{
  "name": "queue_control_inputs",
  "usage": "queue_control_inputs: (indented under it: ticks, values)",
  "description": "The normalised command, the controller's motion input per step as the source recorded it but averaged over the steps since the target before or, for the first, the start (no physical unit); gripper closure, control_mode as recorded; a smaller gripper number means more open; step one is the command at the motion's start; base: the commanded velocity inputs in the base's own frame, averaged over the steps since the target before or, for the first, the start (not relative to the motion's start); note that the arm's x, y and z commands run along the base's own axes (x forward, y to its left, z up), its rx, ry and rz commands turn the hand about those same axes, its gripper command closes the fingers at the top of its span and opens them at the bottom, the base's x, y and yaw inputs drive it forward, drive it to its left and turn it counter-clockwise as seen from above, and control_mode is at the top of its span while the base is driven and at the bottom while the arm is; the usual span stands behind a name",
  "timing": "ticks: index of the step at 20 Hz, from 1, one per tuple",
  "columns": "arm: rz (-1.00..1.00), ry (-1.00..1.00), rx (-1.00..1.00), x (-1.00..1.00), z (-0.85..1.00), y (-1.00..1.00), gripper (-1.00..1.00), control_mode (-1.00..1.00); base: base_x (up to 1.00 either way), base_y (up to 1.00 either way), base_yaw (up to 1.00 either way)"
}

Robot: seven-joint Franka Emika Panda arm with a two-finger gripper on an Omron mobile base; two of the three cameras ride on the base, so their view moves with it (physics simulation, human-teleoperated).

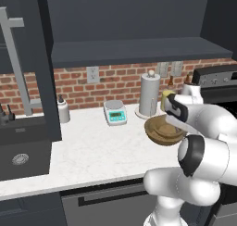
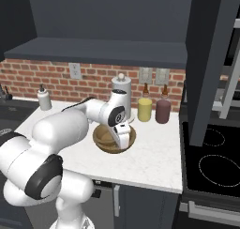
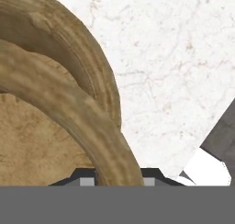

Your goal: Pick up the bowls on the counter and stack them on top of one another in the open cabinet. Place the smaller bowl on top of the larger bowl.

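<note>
While clamped on the near rim of the bowl [image 2: 114, 139], with fingers [image 2: 123, 138] pinching tight and a second rim showing just under it above the bench [image 1: 92, 146]: lower the small bowl into the larger bowl on the counter and let go.
</note>
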Motion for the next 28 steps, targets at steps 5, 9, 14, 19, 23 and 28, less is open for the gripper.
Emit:
queue_control_inputs:
  ticks: [5,9,14,19,23,28]
  values:
    - [0.0,0.0,0.0,0.08,-0.08,0.0,1.0,-1.0,0.0,0.0,0.0]
    - [0.0,0.0,0.0,0.05,-0.23,0.0,1.0,-1.0,0.0,0.0,0.0]
    - [0.0,0.0,0.0,0.05,-0.29,0.0,1.0,-1.0,0.0,0.0,0.0]
    - [0.0,-0.01,0.0,0.01,-0.05,0.0,1.0,-1.0,0.0,0.0,0.0]
    - [0.0,0.0,0.0,0.04,0.0,0.0,1.0,-1.0,0.0,0.0,0.0]
    - [0.0,-0.01,0.0,0.14,0.0,0.0,1.0,-1.0,0.0,0.0,0.0]
